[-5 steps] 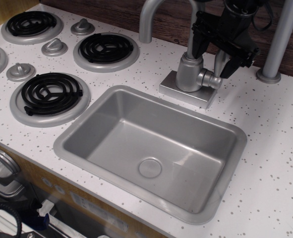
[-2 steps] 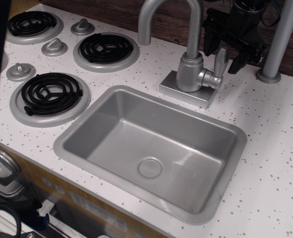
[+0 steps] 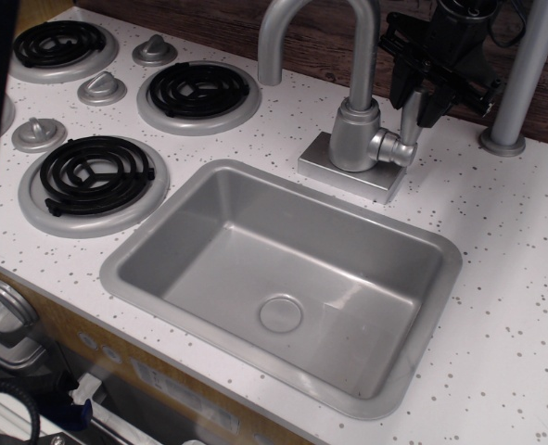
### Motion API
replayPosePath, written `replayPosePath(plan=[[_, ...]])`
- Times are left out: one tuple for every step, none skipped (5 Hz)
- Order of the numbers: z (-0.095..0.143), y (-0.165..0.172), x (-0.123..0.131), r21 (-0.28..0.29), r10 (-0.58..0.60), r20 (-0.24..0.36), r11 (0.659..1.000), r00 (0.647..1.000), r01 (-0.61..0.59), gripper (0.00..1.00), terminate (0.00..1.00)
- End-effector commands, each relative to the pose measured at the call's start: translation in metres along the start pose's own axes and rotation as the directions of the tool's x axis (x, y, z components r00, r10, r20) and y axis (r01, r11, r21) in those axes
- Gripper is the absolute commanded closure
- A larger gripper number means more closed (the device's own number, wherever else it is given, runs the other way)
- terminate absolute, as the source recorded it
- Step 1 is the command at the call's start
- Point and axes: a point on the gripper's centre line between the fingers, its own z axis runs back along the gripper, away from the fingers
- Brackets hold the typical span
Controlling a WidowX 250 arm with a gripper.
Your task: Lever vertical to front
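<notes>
Up top right, behind the faucet, we've got the black gripper (image 3: pixel 420 97) hanging over the lever (image 3: pixel 409 119). Fingers (image 3: pixel 431 104) sit either side of the rod's upper part, but we honestly can't tell if they're clamped on it or just loose around it, too dark and cluttered up there. Lever is upright-ish, slim silver rod rising from the round hub (image 3: pixel 390 148) on the right side of the faucet body (image 3: pixel 355 137). Gooseneck spout (image 3: pixel 297 23) arcs left over the counter. Grey pole (image 3: pixel 526 69) stands just right of the gripper. Sink (image 3: pixel 283 278) is in front w/ its drain, and burners (image 3: pixel 95 173) + knobs off to the left.
</notes>
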Motion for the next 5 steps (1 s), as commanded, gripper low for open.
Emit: replayPosePath(plan=[[0.016,0.001,-0.022,-0.02,0.118,-0.003,0.993,0.993,-0.118,1.0,0.0],[0.009,-0.002,-0.034,-0.041,0.156,0.0,0.987,0.988,-0.156,1.0,0.0],[0.0,0.0,-0.036,-0.074,0.161,-0.012,0.984,0.987,-0.161,1.0,0.0],[-0.011,0.0,-0.04,-0.107,0.18,-0.015,0.978,0.983,-0.181,1.0,0.0],[-0.015,0.0,-0.041,-0.115,0.187,-0.025,0.975,0.982,-0.189,1.0,0.0]])
